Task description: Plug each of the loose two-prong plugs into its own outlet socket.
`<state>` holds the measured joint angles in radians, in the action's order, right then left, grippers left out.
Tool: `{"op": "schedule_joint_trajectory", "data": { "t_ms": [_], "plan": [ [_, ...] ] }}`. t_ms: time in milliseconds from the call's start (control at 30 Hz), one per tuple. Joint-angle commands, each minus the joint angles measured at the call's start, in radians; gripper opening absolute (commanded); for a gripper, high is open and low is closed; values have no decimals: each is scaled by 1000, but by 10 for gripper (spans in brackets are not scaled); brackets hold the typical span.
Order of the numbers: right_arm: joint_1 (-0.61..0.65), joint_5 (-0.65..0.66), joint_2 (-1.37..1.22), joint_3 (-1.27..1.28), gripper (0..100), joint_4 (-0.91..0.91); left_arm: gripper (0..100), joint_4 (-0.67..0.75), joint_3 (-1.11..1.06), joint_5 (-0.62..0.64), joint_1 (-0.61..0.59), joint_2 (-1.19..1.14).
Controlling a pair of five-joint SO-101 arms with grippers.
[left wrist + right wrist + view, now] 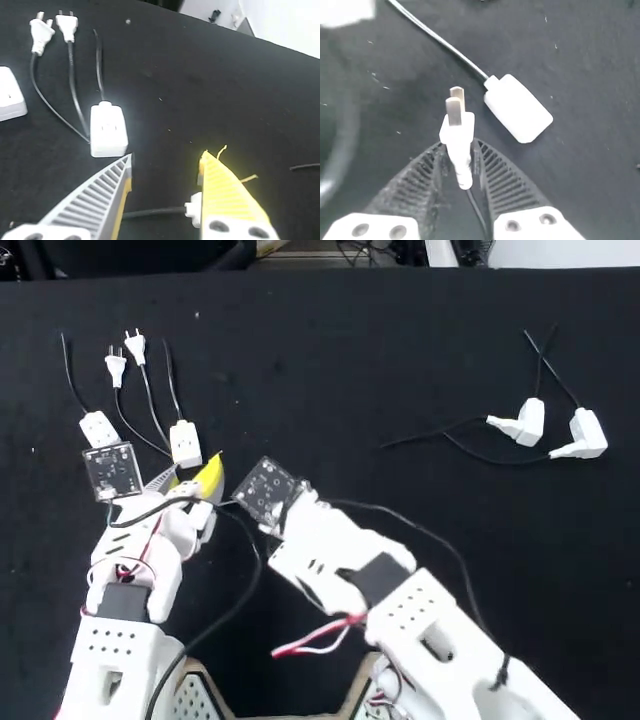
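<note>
Pinching two-prong plug (456, 127) by its body: right gripper (459, 146), jaws pressed on it, outlet socket (517, 107) just beside prongs. Left gripper (166, 156) jaws spread, empty, near another outlet socket. Two loose plugs (115, 365) lie toward far-left corner

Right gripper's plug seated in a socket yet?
No: the right gripper holds the two-prong plug with both prongs bare, apart from the white outlet socket lying beside it.
</note>
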<state>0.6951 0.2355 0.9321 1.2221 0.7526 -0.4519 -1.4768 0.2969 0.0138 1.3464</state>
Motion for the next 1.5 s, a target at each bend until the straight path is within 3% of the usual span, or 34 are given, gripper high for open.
{"op": "schedule_joint_trajectory", "data": {
  "t_ms": [0,167,367,567,900,1067,1300,1467],
  "plan": [
    [48,-12,111,45,11,-75,220,17,18,6,41,15],
    [52,-12,200,188,11,-252,220,17,16,6,53,15],
    [63,-12,200,200,11,-264,223,17,8,2,91,15],
    [57,-12,208,199,11,-264,220,18,-21,-204,185,15],
    [57,-21,219,183,10,-262,220,18,-21,-233,193,11],
    [57,-107,343,194,10,-236,220,18,-21,-233,191,14],
    [57,-110,556,194,10,-81,220,18,-21,-233,191,14],
    [57,-109,610,234,10,-71,220,18,-21,-233,191,14]
  ]
}}
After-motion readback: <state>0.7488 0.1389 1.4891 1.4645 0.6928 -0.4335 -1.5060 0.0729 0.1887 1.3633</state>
